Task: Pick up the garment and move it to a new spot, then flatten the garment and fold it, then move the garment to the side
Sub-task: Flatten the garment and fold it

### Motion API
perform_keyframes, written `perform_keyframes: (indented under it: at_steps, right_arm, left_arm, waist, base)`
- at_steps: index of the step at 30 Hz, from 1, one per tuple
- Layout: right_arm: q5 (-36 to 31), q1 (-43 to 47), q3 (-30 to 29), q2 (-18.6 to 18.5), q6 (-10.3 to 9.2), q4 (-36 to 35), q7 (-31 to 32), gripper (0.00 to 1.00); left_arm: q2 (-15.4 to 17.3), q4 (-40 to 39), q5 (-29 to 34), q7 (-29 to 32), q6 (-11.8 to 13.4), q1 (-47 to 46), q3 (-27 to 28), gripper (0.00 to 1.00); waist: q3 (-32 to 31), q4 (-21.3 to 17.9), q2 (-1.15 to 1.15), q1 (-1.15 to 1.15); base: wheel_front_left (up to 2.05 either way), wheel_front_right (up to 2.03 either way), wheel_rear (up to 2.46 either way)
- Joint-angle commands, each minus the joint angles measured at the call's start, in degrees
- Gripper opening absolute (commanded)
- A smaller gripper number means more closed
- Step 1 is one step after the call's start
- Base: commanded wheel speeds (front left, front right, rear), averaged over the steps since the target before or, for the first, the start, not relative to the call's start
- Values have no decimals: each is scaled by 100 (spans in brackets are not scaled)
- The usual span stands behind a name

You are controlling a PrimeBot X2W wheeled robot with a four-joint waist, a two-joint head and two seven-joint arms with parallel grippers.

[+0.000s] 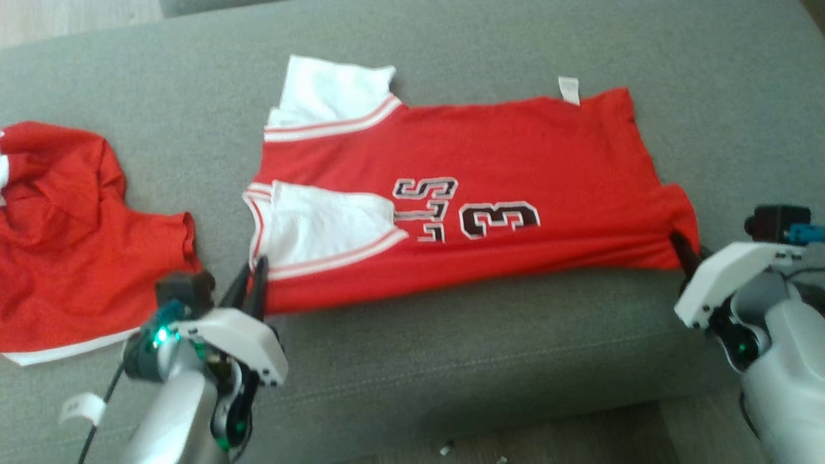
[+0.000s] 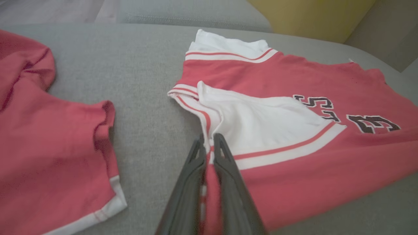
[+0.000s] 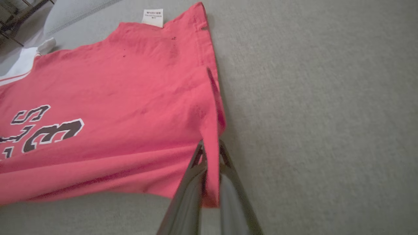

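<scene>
The garment (image 1: pixel 503 161) lies spread on a grey upholstered seat (image 1: pixel 451 361), stretched between the two tools with its near long edge running from one to the other. The left tool (image 1: pixel 253 270) is pinched tight on that edge at the shoulder end, with red cloth and white trim sandwiched between its fingers in its wrist view. The right tool (image 1: pixel 682 248) is clamped just as narrowly on the hem corner at the other end, and a fold of red fabric stands up between its fingers in its own wrist view.

Judging by this, flattening is largely done and the fold has not started yet. The next move calls for both tools to open and let go of the near edge, leaving the garment flat on the seat.

The garment is a red jersey with white sleeves (image 1: pixel 329 225), striped trim and a dark "3" (image 1: pixel 499 219) with lettering beside it. One sleeve is already tucked over the front. A white label (image 1: pixel 569 90) sticks out at the far edge, ahead of the right tool. A second red garment (image 1: pixel 64 258) lies rumpled just outside the left tool, apart from the jersey.
</scene>
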Motion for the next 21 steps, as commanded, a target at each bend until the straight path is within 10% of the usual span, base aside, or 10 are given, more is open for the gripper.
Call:
perform_keyframes:
  at_steps: [1,8,9,10,11,12,21]
  right_arm:
    - [82,68,81,-206,18,-199,46,0]
    - [302,387,117,-318,18,-495,405,4]
    - [303,423,113,-312,18,-530,419,40]
    - [310,457,103,-297,18,-575,409,100]
    - [334,484,67,-275,18,-613,388,100]
    - [348,510,31,-251,18,-649,366,100]
    - [162,844,-174,-22,18,-1700,-632,100]
  left_arm:
    - [178,-152,-48,24,17,-52,204,0]
    - [126,-301,-238,365,-62,385,84,0]
    - [114,-317,-254,378,-63,416,73,0]
    - [100,-332,-265,385,-59,441,62,0]
    - [85,-363,-275,359,-52,457,61,28]
    - [69,-406,-279,289,-29,464,76,100]
    - [34,-972,-363,-624,-40,492,480,100]
  waist:
    - [-70,-6,0,0]
    - [-215,-54,0,0]
    - [-226,-59,0,0]
    - [-237,-66,0,0]
    - [-247,-74,0,0]
    - [-261,-82,0,0]
    - [-369,-229,0,0]
  base:
    - [0,0,0]
    - [0,0,0]
    - [0,0,0]
    - [0,0,0]
    - [0,0,0]
    - [0,0,0]
    - [0,0,0]
